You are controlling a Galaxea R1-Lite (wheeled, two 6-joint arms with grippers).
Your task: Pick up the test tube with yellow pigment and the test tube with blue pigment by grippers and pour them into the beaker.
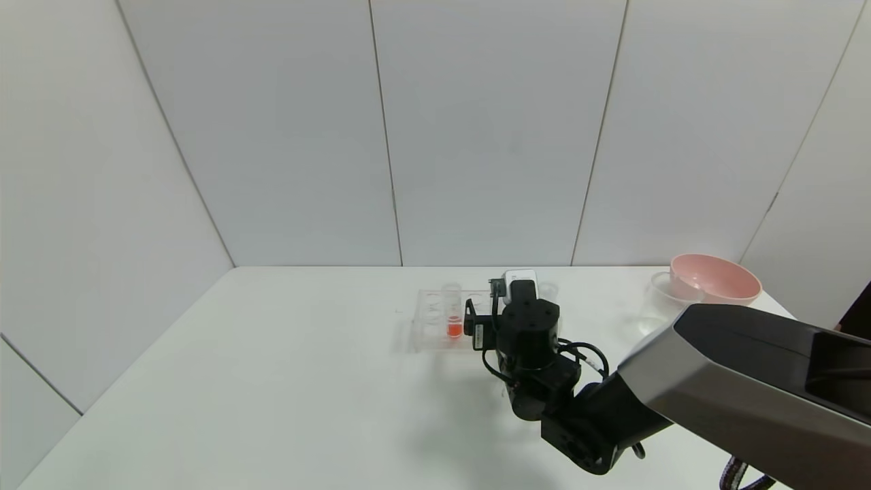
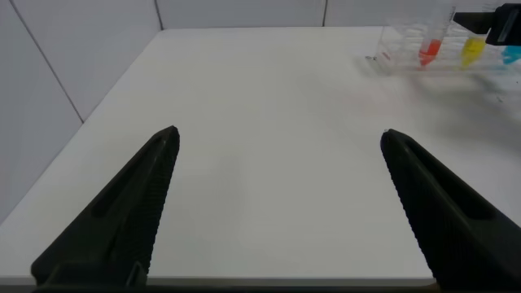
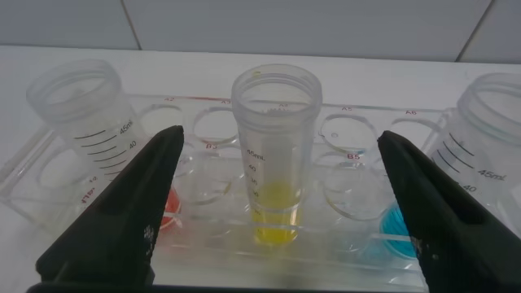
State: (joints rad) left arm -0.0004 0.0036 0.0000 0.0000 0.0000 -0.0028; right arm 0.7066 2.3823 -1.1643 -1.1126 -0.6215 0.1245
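- Yellow-pigment test tube (image 3: pixel 273 155) is standing upright in the clear rack (image 1: pixel 430 320), between the red-orange tube (image 3: pixel 91 130) and the blue-pigment test tube (image 3: pixel 488 155).
- Right gripper (image 3: pixel 281 207) is spreading wide and empty, flanking that tube without touching it; closing squarely below the rim and lifting straight up looks wisest.
- Beaker (image 1: pixel 659 299) is waiting at the gripper's two o'clock, beside the pink bowl (image 1: pixel 714 279).
- Left gripper (image 2: pixel 281 203) is hanging open over bare table (image 2: pixel 260 122).

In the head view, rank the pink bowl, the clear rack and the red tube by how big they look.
1. Clear rack, which looks wider than the pink bowl.
2. Pink bowl.
3. Red tube, clearly smallest.
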